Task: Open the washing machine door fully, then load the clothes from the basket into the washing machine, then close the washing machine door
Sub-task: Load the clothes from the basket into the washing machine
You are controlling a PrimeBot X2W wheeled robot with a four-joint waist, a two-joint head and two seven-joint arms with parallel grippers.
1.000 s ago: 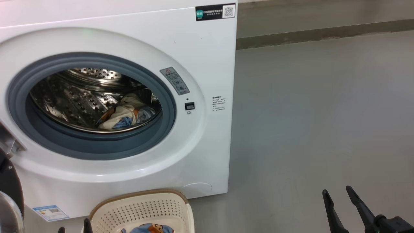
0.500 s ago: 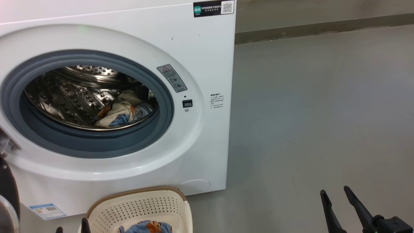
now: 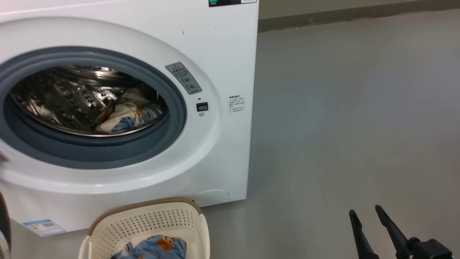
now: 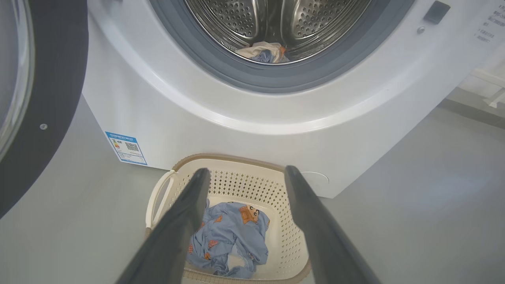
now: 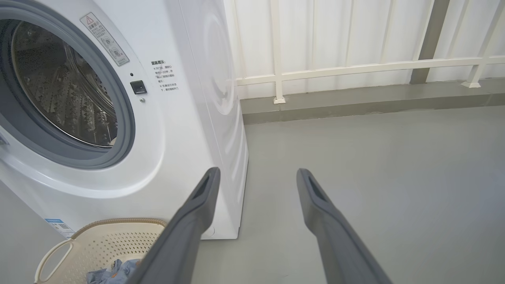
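The white washing machine (image 3: 222,54) stands with its grey-gasketed mouth uncovered. Its door (image 4: 51,79), black-rimmed with a glass centre, is swung out to the left. A cream-yellow piece of the clothes (image 3: 118,117) lies in the steel drum. The cream basket (image 3: 143,219) sits on the floor against the washer's front, with a blue printed cloth (image 4: 232,232) inside. My left gripper (image 4: 247,172) hangs open above the basket, nothing between its fingers. My right gripper (image 3: 364,210) is open and empty over bare floor, right of the washer.
Grey floor (image 3: 341,126) stretches to the right of the machine. A white railing (image 5: 355,67) on a low kerb runs along the back. A small blue label (image 3: 45,227) marks the washer's base beside the basket.
The head camera has tipped down, so the whole picture slid up and left and more of the blue cloth shows. Both grippers stay open.
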